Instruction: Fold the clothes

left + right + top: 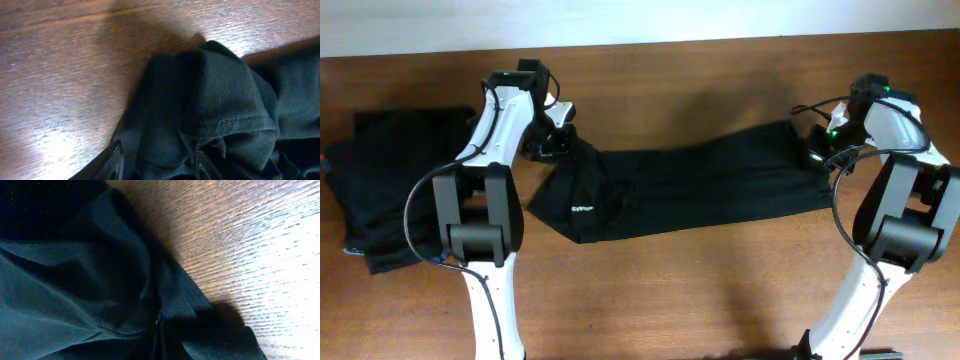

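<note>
A black garment (700, 185) with a small white logo (582, 209) is stretched across the middle of the table between my two grippers. My left gripper (557, 148) is closing on its bunched left end; in the left wrist view the black mesh fabric (220, 95) is gathered between the fingers (159, 162). My right gripper (817, 152) holds the right end; in the right wrist view the fingers (160, 335) are pressed together on the fabric (75, 280). A dark stack of clothes (390, 190) with a teal-blue edge lies at the far left.
The wooden table (720, 290) shows bare in front of the garment and behind it. The arm bases stand at the front left (480, 240) and front right (890, 240). A pale wall runs along the far edge.
</note>
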Controlling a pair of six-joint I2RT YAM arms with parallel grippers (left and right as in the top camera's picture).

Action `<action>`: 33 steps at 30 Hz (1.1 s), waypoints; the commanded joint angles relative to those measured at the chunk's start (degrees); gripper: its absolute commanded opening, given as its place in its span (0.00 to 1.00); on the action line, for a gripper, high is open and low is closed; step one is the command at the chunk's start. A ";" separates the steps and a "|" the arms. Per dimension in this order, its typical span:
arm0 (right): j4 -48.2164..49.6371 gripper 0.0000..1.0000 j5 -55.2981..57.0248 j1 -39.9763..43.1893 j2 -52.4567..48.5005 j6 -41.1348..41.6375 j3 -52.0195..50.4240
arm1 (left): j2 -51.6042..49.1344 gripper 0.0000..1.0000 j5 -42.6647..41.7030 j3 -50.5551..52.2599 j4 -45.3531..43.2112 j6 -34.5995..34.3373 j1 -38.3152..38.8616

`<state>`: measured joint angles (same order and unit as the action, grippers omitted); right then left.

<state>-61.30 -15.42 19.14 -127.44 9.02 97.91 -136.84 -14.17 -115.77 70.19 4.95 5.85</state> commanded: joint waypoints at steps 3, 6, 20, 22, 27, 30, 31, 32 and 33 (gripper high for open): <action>-0.04 0.05 1.14 0.07 1.05 -0.20 -0.44 | 0.79 0.32 -1.73 0.98 -1.22 1.20 -0.28; -0.04 0.05 1.14 0.07 1.05 -0.20 -0.44 | 0.79 0.12 -1.51 0.98 -1.22 1.20 -0.39; -0.02 0.05 1.16 0.07 1.05 -0.20 -0.42 | 2.84 0.01 4.96 -6.03 -1.09 0.63 -5.31; -0.02 0.05 1.16 0.07 1.05 -0.22 -0.44 | 2.86 0.02 5.01 -6.78 -0.94 0.48 -5.42; -0.02 0.05 2.84 0.07 1.05 -0.20 -0.44 | 2.84 0.02 6.27 -6.75 0.31 0.48 -5.55; -0.04 0.05 2.84 0.07 1.05 -0.20 -0.44 | 2.84 0.02 12.39 -6.75 3.30 0.04 -5.53; -0.04 0.05 2.82 0.07 1.05 -0.20 -0.44 | 2.84 0.03 13.55 -6.75 3.96 -0.42 -5.53; -0.04 0.05 2.82 0.07 1.05 -0.20 -0.42 | 2.84 0.02 15.87 -6.75 5.29 -1.36 -5.53; -0.02 0.05 2.82 0.07 1.05 -0.20 -0.42 | 2.84 0.03 17.07 -6.75 6.25 -1.68 -5.53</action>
<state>-61.32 -15.25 19.07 -127.44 8.99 97.91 -136.38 -6.66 -121.40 74.35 5.08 1.32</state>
